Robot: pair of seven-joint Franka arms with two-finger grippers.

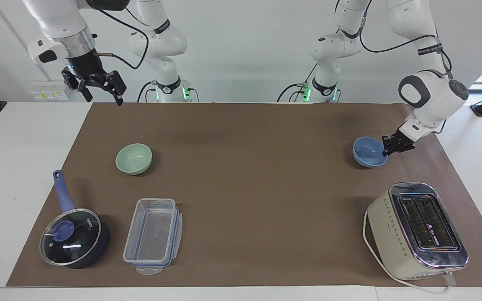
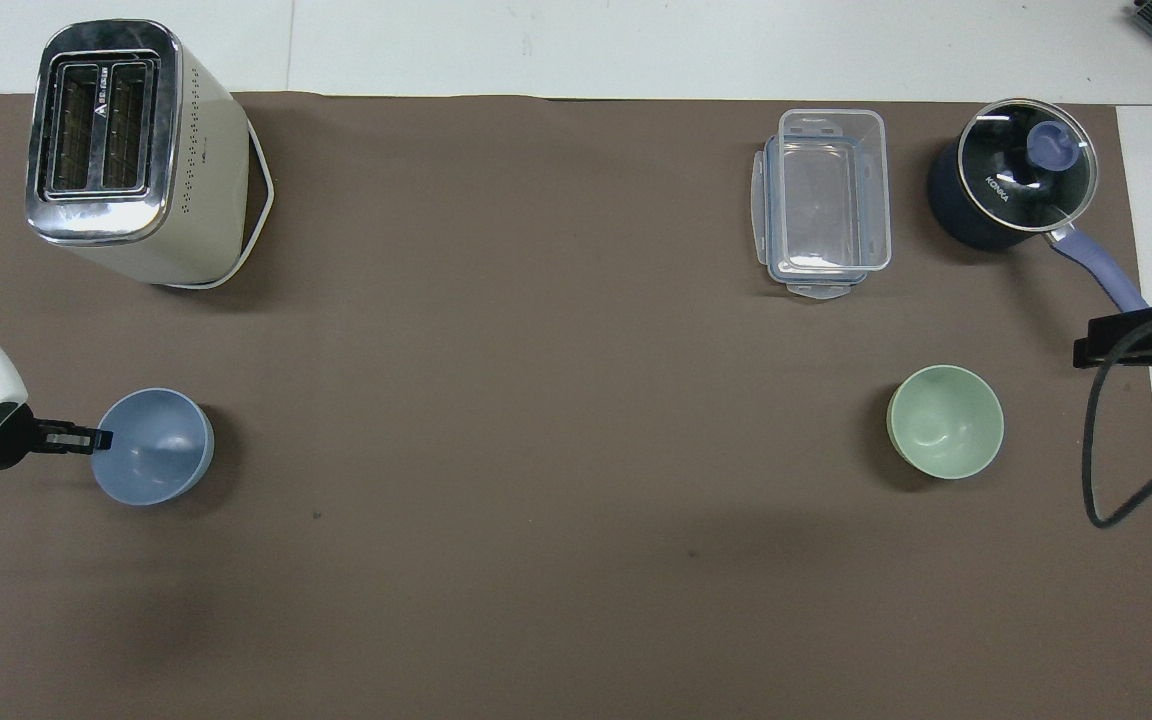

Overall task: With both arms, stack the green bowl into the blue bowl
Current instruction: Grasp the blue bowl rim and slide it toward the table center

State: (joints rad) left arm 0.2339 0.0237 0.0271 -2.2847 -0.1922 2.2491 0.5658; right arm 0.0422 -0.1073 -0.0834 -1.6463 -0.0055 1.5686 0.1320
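- Right gripper (image 1: pixel 101 90) waits raised over the bench (image 1: pixel 241 125) edge at its own end, jaws spread, holding nothing; the green bowl (image 1: pixel 134 158) sits untouched near it.
- Left gripper (image 1: pixel 386 149) is pinched on the blue bowl (image 1: pixel 366 152) at its rim, at the left arm's end.
- We judge such a thin rim pinch may let it tilt or slip.
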